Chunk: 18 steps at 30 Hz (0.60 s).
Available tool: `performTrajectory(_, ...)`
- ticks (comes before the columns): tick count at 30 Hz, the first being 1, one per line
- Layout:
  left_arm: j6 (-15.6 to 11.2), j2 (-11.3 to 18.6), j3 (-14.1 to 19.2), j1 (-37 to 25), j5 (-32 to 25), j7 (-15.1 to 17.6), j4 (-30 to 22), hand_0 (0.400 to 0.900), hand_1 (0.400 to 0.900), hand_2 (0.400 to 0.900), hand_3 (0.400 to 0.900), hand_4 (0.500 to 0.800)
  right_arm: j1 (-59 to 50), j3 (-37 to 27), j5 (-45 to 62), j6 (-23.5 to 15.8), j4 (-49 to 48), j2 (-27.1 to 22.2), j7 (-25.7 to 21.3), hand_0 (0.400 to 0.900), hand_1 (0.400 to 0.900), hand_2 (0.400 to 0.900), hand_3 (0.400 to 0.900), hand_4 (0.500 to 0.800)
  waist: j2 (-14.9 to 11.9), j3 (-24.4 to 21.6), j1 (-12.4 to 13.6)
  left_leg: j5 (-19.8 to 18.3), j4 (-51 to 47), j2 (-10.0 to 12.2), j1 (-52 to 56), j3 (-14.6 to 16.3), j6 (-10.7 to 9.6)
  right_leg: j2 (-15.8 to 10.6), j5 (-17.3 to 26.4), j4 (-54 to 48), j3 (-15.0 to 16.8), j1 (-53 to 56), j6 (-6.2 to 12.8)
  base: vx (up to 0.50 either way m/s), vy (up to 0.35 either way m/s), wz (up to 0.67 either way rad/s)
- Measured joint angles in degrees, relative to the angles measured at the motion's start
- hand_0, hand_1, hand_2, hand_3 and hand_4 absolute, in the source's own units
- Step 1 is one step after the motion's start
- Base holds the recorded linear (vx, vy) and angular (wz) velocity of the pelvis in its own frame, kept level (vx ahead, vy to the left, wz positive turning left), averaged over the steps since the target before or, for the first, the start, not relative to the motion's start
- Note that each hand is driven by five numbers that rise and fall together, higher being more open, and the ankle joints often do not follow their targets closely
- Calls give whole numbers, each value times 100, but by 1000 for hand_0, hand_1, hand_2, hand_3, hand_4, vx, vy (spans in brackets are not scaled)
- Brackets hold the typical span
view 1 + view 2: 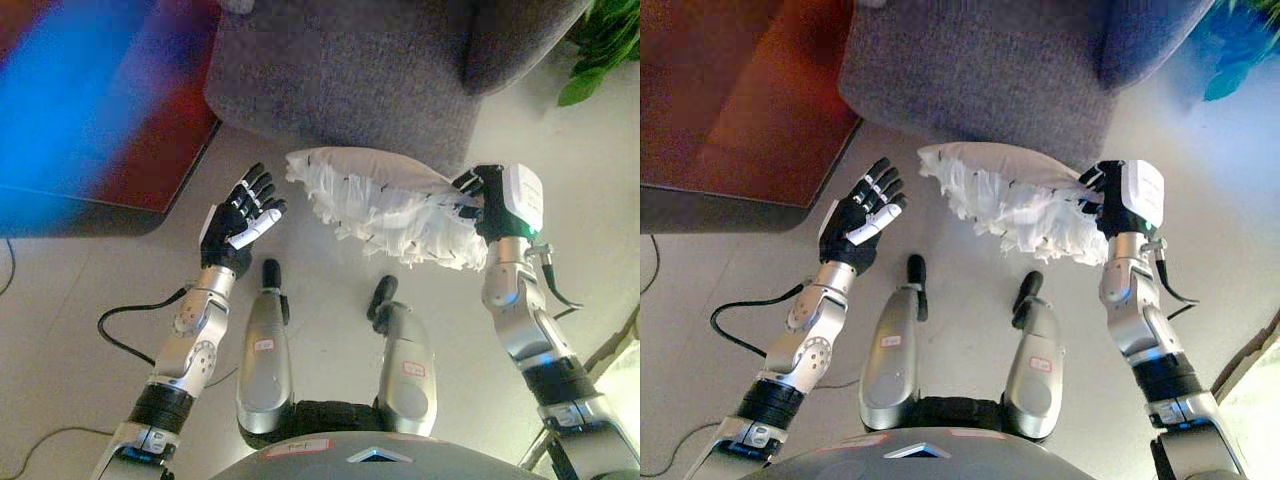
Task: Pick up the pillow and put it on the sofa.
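Note:
A white pillow (385,195) with a frilly fringe hangs in the air just in front of the grey sofa (350,70). My right hand (480,200) holds its right end, fingers curled round the edge. My left hand (240,215) is a short way left of the pillow, palm inward with its fingers spread, not touching it. The pillow's left end droops free.
A dark red low table (740,110) stands to the left of the sofa. A green plant (605,45) shows at the top right corner. Pale floor lies under the pillow and round my arms.

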Motion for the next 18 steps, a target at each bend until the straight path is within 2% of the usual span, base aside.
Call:
performTrajectory(7, 259, -20, 280, 154, -1, 74, -18, 900, 900, 900, 900, 800, 275, -516, 29, -362, -637, -66, 230, 400, 400, 400, 400, 500, -71, -275, -10, 412, -1229, -33, 1100, 229, -23, 150, 518, -1343, -158, 1095, 71, 102, 69, -4)
performTrajectory(14, 419, -175, 286, 437, -1, 93, 12, 900, 900, 900, 900, 800, 355, -636, 354, -749, -1054, -162, 494, 400, 400, 400, 400, 500, -66, -1249, -5, 579, -2024, -115, 1829, 348, -56, 242, 729, -2177, -252, 1825, 165, 56, 56, -9)
performTrajectory(18, 532, -199, 286, 634, -3, 90, 34, 900, 900, 900, 900, 800, 348, -700, 839, -789, -1158, -611, 870, 400, 400, 400, 400, 500, -64, -1561, -18, 589, -2251, -126, 2167, 464, -70, 270, 744, -2364, -235, 2090, 190, 63, 21, -6)
